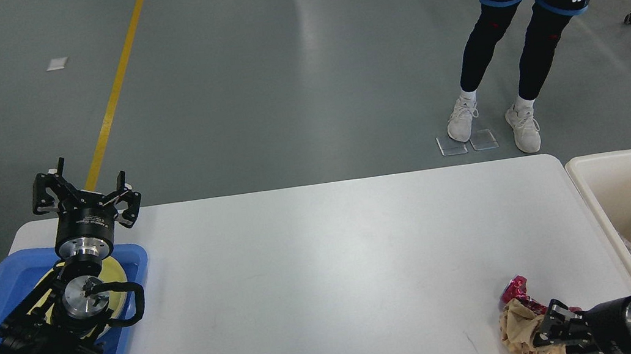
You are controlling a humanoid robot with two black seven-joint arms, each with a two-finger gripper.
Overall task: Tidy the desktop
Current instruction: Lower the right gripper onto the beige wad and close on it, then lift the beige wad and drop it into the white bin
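The white desktop (329, 274) fills the lower half of the head view. A crumpled tan paper (515, 325) and a red foil wrapper (515, 289) lie together near its front right corner. My right gripper (550, 328) comes in low from the right, its dark fingers against the paper's right side, one above and one below. I cannot tell whether they grip it. My left gripper (84, 194) is open and empty, held up over the far left corner above the blue tray.
A blue tray (138, 254) with a yellow plate (114, 272) sits on the table's left end, under my left arm. A cream bin (627, 156) stands beside the right end. A person (515, 19) stands beyond the far right corner.
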